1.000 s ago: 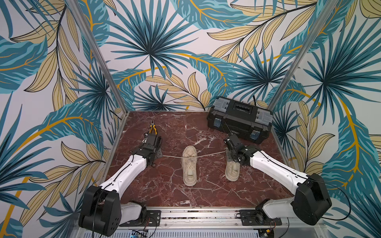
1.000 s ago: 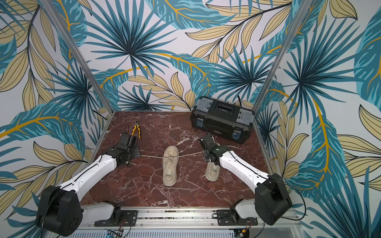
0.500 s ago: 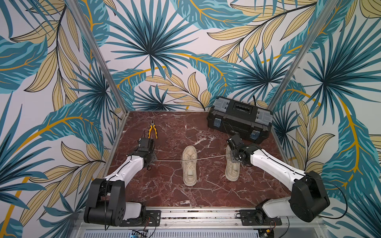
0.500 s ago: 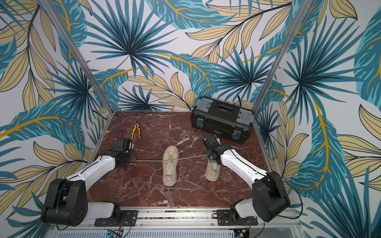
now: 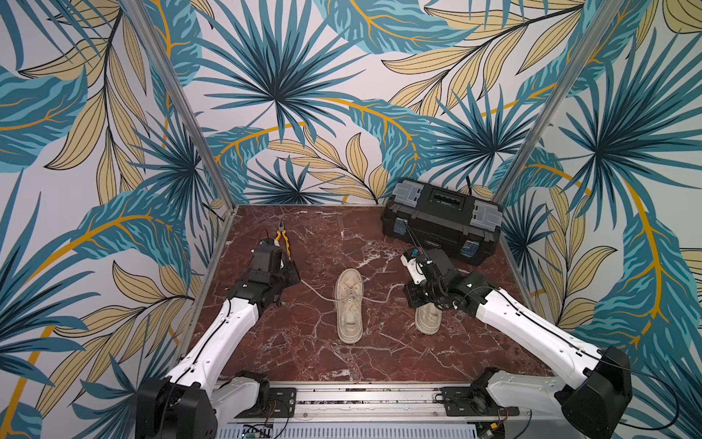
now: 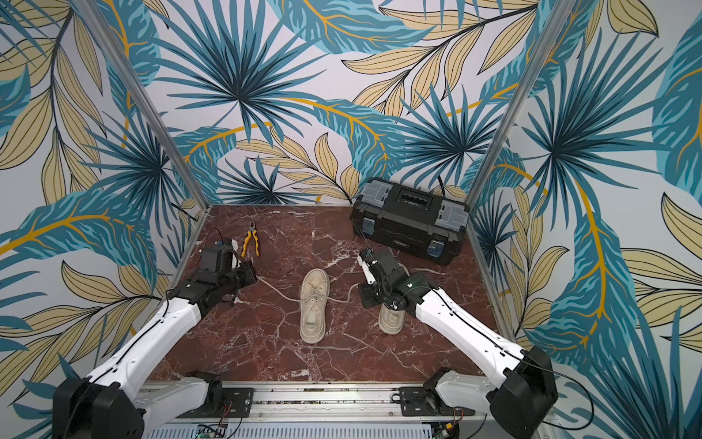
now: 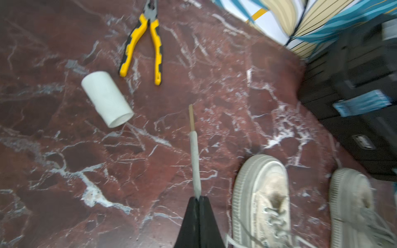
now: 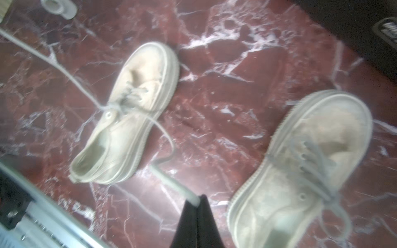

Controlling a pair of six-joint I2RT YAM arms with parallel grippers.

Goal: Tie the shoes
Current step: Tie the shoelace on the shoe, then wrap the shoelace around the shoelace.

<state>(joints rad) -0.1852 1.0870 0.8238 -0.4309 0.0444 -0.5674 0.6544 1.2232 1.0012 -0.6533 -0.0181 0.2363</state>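
1. Landmark: centre shoe [image 5: 349, 308], sole down on marble table [image 5: 380, 353], toe toward back wall. 2nd shoe [image 5: 428, 323] stands near it on the R-arm side, partly under that arm.
2. L gripper [image 7: 198, 198]: jaws pinched tight on L lace [image 7: 195, 154], a stretch short of its tip. It sits well out from centre shoe, L-arm side.
3. R gripper [image 8: 198, 199]: jaws closed on R lace [image 8: 174, 184]. It is near centre shoe, R-arm side, above 2nd shoe.
4. Both laces leave centre shoe's upper eyelets & run slack, curved. Whether they cross in a 1st knot there is too blurred to tell.
5. Judged step: forming or snugging the 1st knot on centre shoe. To do it well: pull both ends evenly, low & opposite, so the shoe neither slides nor tips. Grip firm, since thin lace may slip.
6. Clutter beyond centre shoe: pliers [image 7: 156, 51] & white tube [image 7: 107, 98] on the L-arm side, toolbox [image 5: 440, 220] on the R-arm side. Sweep clear of these.
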